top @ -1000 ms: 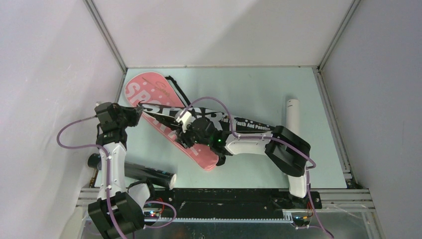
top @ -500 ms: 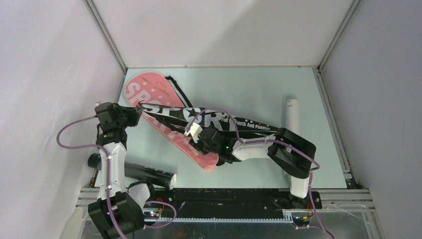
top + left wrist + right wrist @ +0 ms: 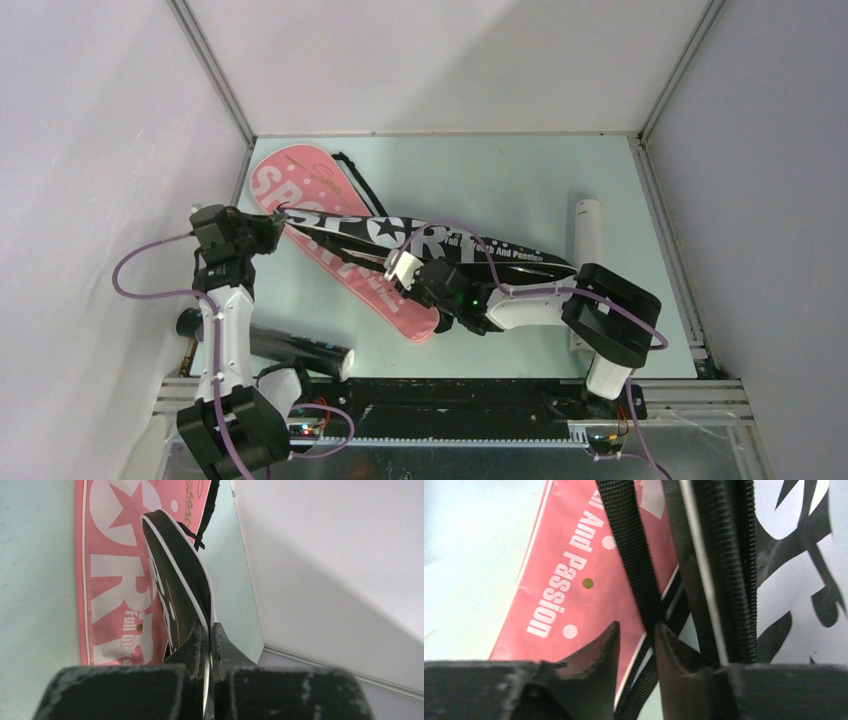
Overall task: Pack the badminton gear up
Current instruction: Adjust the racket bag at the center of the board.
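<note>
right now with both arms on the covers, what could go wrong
1. The left jaws pinch only the rim of the black cover; a pull from the right arm could slip it free.
2. The right jaws straddle the black strap just above the pink cover; closing might catch both.

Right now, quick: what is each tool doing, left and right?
Left tool: closed, pinching the edge of the black racket-shaped fabric cover.
Right tool: narrowly open, the black woven strap between its fingers, not clamped.
</note>
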Controlling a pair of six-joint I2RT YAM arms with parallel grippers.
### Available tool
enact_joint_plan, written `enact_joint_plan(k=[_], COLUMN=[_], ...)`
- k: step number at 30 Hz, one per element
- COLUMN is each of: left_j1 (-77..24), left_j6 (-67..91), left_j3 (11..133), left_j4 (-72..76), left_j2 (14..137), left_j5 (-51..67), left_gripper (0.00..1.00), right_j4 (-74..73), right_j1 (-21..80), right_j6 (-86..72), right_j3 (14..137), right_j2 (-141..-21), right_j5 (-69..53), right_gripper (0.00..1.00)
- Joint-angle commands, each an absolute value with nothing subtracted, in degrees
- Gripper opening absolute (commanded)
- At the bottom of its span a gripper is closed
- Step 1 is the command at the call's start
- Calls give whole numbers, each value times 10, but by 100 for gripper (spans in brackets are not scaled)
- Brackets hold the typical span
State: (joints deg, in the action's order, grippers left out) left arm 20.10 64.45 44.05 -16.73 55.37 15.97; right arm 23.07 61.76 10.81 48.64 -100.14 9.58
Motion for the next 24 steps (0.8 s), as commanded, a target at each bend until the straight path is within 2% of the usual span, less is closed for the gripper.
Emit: enact_joint_plan(k=[1,6,13,19,21,23,24], left_j1=[200,200,200,200,200,200,200], left_j6=[640,641,641,639,640,640,640], left_j3=[477,477,480,480,479,478,478], left_j4=[-132,-132,-132,-133,-132,-131,-131], left_j2=[535,536,535,539,539,540,540], left_j5=[151,156,156,156,155,154,154], left_gripper=[0,0,0,0,0,0,0], right_j4=[268,260,259,254,255,254,251], right_j1=[617,616,617,618,617,616,615], right_j6=[192,234,247,233,230,229,229], right_j3=[481,480,480,480,480,480,480], right_j2=[-983,-1001,-1030,-1046,-1045,-1042,-1040], right_j5=[139,180,185,187,184,186,186], right_gripper=[40,48,49,45,39,25,11])
